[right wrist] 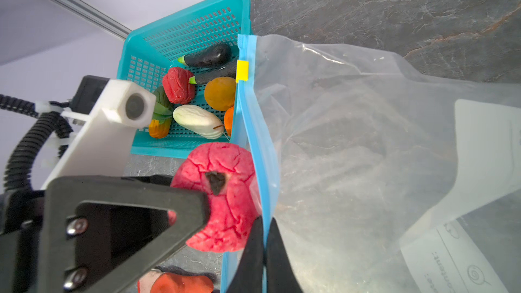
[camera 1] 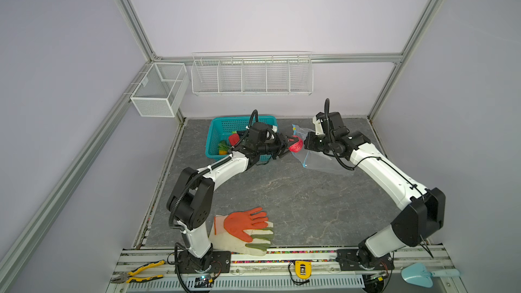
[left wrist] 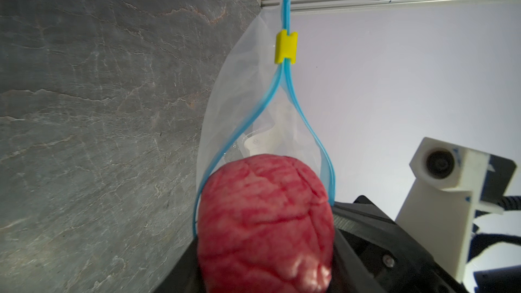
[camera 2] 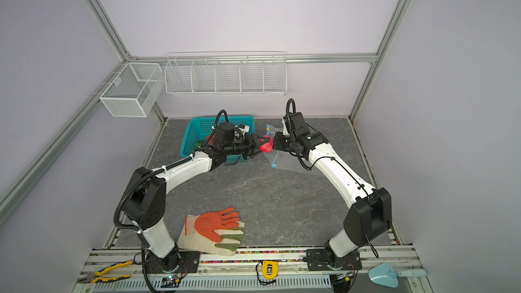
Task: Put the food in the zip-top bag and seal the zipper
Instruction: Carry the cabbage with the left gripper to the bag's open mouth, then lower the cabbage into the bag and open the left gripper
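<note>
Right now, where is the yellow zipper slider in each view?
Top view: yellow slider just behind the red toy apple.
Top view: slider behind the apple again.
Left wrist: slider on the blue zipper, beyond the apple.
Right wrist: slider in front of the teal basket.
Shared landmark: the apple.

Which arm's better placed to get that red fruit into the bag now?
Left. The left gripper holds the red fruit right at the open mouth of the zip-top bag. The right gripper is shut on the zipper strip, holding the mouth up, so it is not free.
</note>
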{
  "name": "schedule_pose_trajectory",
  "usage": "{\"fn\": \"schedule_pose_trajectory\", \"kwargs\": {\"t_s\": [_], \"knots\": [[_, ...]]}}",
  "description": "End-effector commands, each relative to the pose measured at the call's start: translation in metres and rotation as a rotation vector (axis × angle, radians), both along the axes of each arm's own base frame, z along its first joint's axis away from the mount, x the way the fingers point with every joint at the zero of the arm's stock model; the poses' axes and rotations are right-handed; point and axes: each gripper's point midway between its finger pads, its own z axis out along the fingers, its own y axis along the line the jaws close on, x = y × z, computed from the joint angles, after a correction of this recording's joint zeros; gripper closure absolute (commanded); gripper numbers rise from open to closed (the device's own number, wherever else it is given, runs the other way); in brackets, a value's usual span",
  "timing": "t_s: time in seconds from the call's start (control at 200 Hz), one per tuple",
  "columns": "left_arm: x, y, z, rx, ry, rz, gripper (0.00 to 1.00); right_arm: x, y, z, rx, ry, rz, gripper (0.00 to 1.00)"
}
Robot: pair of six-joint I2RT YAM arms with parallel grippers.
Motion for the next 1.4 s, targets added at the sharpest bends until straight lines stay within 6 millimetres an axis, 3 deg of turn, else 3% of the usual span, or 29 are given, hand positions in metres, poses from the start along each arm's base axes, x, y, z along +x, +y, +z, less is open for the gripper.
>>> {"fn": "schedule_pose_trajectory", "kwargs": {"t_s": [0.0,0.365,0.685,1.12,1.394], "knots": [[-0.002,-0.006,0.006,-0.001,-0.022,-0.034,0.79,0.006,0.007,0.004,0.003,-0.019,0.016,0.94],[-0.005,-0.009,-0.013,0.070,0.013,-0.058,0.77,0.005,0.009,0.005,0.001,-0.026,0.022,0.93],[-0.004,-0.010,-0.014,0.075,0.008,-0.063,0.71,0.003,0.011,0.004,0.003,-0.026,0.032,0.93],[-0.004,-0.009,-0.011,0.080,-0.004,-0.063,0.44,0.003,0.012,0.005,0.004,-0.028,0.033,0.94],[-0.004,-0.010,-0.011,0.079,-0.007,-0.062,0.37,0.003,0.013,0.004,0.004,-0.027,0.037,0.93]]}}
